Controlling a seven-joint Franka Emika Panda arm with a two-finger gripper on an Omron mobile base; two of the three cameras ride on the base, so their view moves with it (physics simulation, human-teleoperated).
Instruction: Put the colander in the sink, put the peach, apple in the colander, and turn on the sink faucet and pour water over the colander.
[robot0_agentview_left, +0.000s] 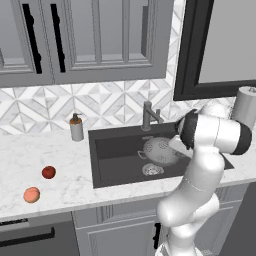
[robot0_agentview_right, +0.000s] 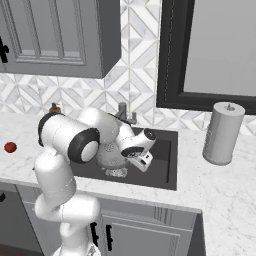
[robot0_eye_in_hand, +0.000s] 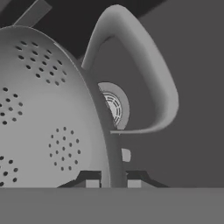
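A: Checking the left base view first: colander (robot0_agentview_left: 159, 150) sits inside the sink (robot0_agentview_left: 107, 165), tilted, over the drain (robot0_agentview_left: 151, 170). Apple (robot0_agentview_left: 48, 172) and peach (robot0_agentview_left: 32, 195) both lie on the counter (robot0_agentview_left: 65, 165) left of the basin, apart from each other. Sink faucet (robot0_agentview_left: 148, 116) stands behind the basin, soap pump (robot0_agentview_left: 76, 128) off to its left.

B: Right base view shows a paper towel roll (robot0_agentview_right: 223, 133) right of the sink, and the apple at the far left edge. The arm covers most of the colander there.

A: Gripper?

B: Hand view settles it. Gripper (robot0_eye_in_hand: 113, 181) is clamped on the colander rim, one fingertip (robot0_eye_in_hand: 90, 181) on the bowl side, the other on the outer side. A loop handle (robot0_eye_in_hand: 148, 70) arches just past the grip, drain visible through it.

A: Water?

B: Can't tell any stream from these.
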